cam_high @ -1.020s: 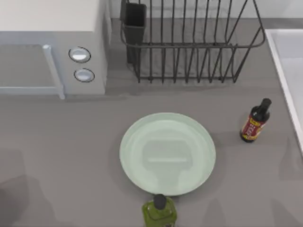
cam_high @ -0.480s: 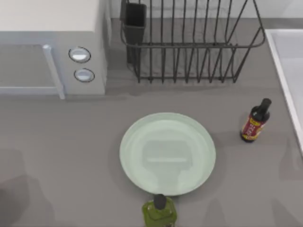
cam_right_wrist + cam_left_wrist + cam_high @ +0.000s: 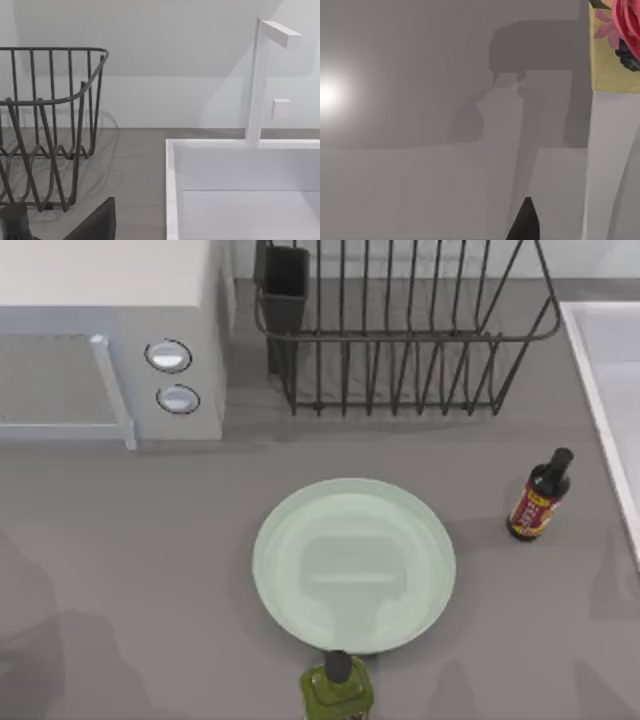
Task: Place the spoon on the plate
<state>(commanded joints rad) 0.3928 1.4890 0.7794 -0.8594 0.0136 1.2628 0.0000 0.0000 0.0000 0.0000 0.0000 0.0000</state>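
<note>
The plate (image 3: pixel 354 565) lies flat on the grey table (image 3: pixel 120 540), a little right of the table's middle, and its glossy face is bare. The spoon's whereabouts I cannot tell.

Just beside the plate's near rim stands a green bottle (image 3: pixel 338 690), its dark cap nearly touching the rim. A dark bottle (image 3: pixel 538 497) with a red label stands well apart to the plate's right, tilted a little. Behind the plate, a wire rack (image 3: pixel 400 330) sits at the table's back edge with a dark cup (image 3: pixel 285 280) fixed at its left corner. Left of the rack is a white microwave (image 3: pixel 110 340) with two round knobs. At the table's right edge is a white sink (image 3: pixel 610 370).

The left wrist view shows a pale surface and one dark fingertip (image 3: pixel 525 222) of the left gripper (whether it is clenched or released I cannot tell). The right wrist view shows the rack (image 3: pixel 50 125), the sink (image 3: pixel 240 185) with its tap (image 3: pixel 262 75), and one dark fingertip (image 3: pixel 95 222) of the right gripper; its state too I cannot tell.
</note>
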